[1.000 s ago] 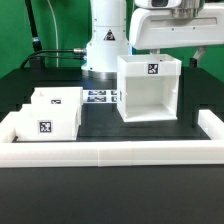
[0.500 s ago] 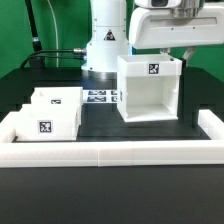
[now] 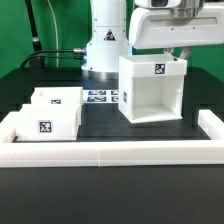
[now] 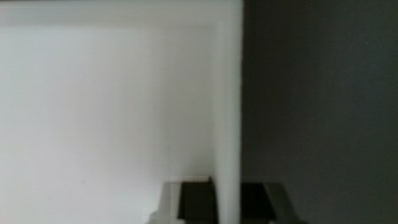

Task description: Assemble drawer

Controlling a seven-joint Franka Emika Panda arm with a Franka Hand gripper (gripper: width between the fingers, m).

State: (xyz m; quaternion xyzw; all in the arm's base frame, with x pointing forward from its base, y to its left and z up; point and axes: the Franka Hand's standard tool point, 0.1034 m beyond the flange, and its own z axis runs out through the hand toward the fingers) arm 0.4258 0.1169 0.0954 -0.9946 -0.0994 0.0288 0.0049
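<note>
I see the black table (image 3: pixel 100 132) carrying everything, fenced along the front by a low white rail (image 3: pixel 110 152). The arm (image 3: pixel 165 25) hangs at the exterior view's right, wrist pointing straight down. Below it the casing (image 3: pixel 152 92) stands on the table. The front tray (image 3: pixel 45 125) and rear tray (image 3: pixel 58 98) sit together at the exterior view's left, well apart from the casing. The tool (image 3: pixel 178 54) is closed to a narrow gap, its fingers (image 4: pixel 189 200) pinching the casing's thin top wall.
</note>
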